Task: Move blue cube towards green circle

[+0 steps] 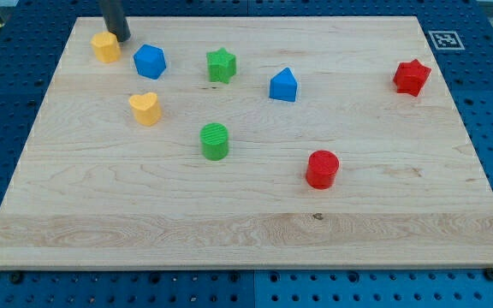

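Observation:
The blue cube (150,62) sits near the view's top left of the wooden board (255,231). The green circle, a short green cylinder (215,141), stands below and to the right of it, near the board's middle. My tip (120,38) is at the view's top left, just right of a yellow block (105,46) and up-left of the blue cube, a small gap away from the cube.
A yellow heart (145,109) lies below the blue cube, left of the green cylinder. A green star (222,65) and a blue triangular block (284,85) lie to the cube's right. A red cylinder (322,168) and a red star (412,77) are at the right.

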`<state>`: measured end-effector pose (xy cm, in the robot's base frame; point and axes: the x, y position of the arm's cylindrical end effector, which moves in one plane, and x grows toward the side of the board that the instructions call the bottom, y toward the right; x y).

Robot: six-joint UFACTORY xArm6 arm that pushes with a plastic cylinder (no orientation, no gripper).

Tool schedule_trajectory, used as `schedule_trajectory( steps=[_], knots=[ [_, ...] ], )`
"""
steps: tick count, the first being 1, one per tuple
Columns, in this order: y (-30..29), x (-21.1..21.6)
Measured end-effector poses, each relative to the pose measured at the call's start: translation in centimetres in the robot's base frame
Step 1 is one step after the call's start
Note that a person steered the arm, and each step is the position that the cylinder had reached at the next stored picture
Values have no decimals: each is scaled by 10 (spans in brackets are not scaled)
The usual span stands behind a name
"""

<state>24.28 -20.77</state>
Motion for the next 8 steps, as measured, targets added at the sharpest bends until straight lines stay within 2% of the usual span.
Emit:
schedule_trajectory(
  steps=[2, 4, 5, 7, 8],
  knots=[
    [36, 3],
    [38, 62],
    [56, 75],
    [164, 105],
    [182, 116]
  ],
)
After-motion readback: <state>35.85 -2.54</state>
